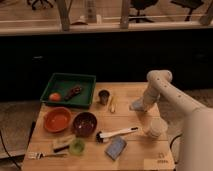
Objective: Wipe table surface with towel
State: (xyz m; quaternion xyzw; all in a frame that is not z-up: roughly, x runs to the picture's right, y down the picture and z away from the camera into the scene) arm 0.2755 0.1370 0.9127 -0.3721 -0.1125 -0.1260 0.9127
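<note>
A pale grey-blue towel (136, 105) lies on the wooden table (125, 95) right of centre. My gripper (143, 106) is at the end of the white arm (161, 85), low down at the towel's right edge, touching it or pressing on it. The arm comes in from the lower right and bends over the table's right side. The towel is partly hidden by the arm's end.
A green tray (69, 90) with an orange and a dark item stands at the back left. A dark cup (103, 96), a yellow item (112, 104), an orange bowl (57, 119), a dark bowl (84, 123), a white brush (117, 133), a blue sponge (116, 148), a green cup (76, 146), a fork (45, 155) and a white cup (156, 128) are spread over the table.
</note>
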